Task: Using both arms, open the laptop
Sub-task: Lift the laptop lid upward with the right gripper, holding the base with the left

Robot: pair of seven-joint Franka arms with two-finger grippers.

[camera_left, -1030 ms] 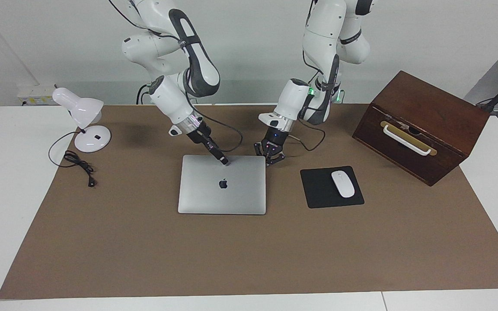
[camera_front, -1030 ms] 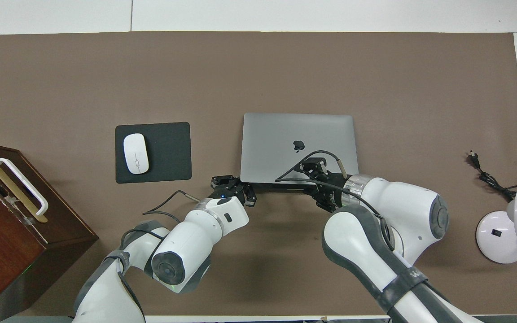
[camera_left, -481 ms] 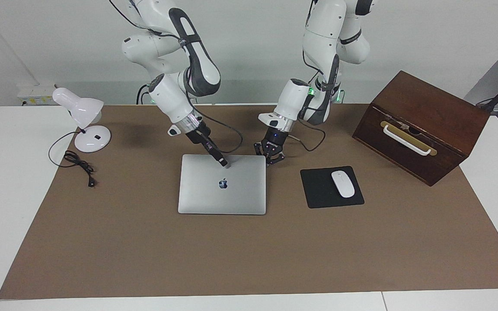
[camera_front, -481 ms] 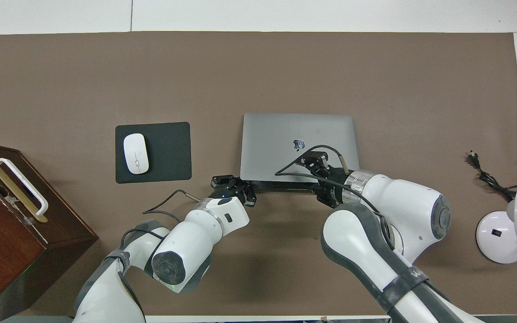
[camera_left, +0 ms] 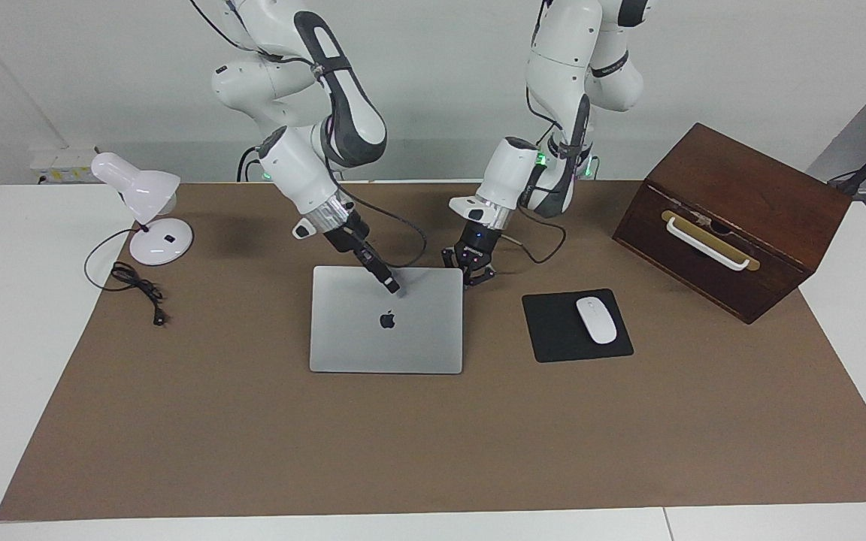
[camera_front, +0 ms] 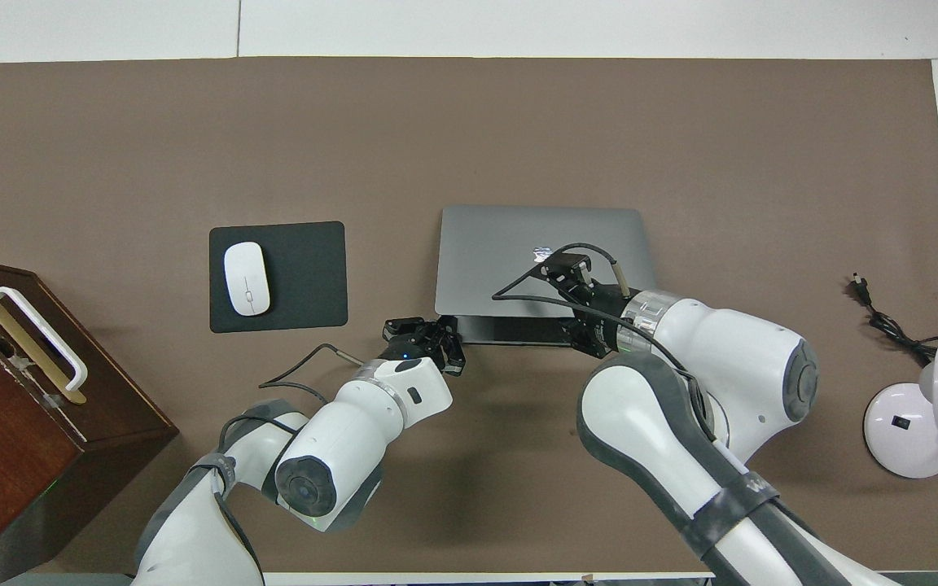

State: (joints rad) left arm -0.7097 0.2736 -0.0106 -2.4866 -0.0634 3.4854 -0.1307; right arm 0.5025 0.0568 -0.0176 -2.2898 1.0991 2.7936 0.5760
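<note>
Laptop (camera_left: 386, 330) at frame centre on the desk (camera_left: 433, 443), lid slightly raised; my right tool (camera_left: 392, 286), partly open, over its upper edge; my left tool (camera_left: 472, 279), closed, at its upper right corner.

A white table (camera_left: 19, 315) carries a broad brown mat (camera_left: 433, 443) that stops short of its edges. A plain pale wall (camera_left: 433, 83) rises at the robots' edge, evenly lit. A white socket strip (camera_left: 61, 164) sits against it near the corner at the right arm's end.
</note>
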